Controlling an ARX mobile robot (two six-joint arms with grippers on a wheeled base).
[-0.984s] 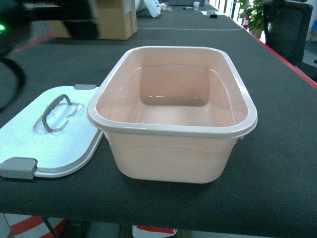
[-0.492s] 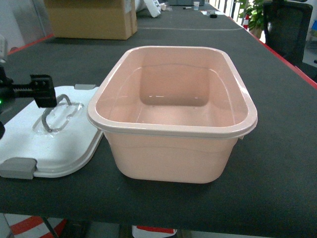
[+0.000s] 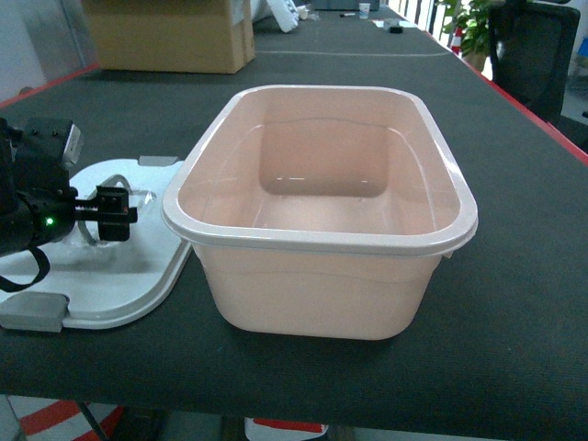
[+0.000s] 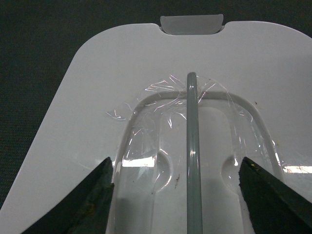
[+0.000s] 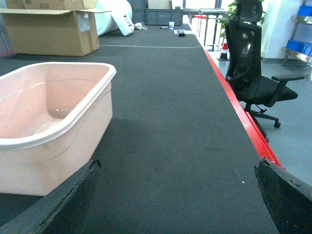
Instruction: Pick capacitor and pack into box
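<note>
The box (image 3: 322, 211) is a pale pink tub standing open in the middle of the dark mat, and I see nothing inside it. Its white lid (image 3: 119, 276) lies flat to the left. My left gripper (image 3: 115, 213) hovers low over the lid and is open. In the left wrist view its jaws (image 4: 175, 163) straddle the lid's grey handle (image 4: 192, 146) without touching it. My right gripper (image 5: 178, 165) is open over bare mat, to the right of the box (image 5: 48, 122). No capacitor shows in any view.
A brown cardboard carton (image 3: 175, 37) stands at the back left. A grey clip latch (image 3: 35, 310) sticks out at the lid's near corner. The table's red edge (image 5: 243, 122) runs along the right, with a black office chair (image 5: 253, 63) beyond it.
My left arm has swung down from the upper left and forward, bringing its open gripper over the lid's handle. The box and the lid have not moved.
</note>
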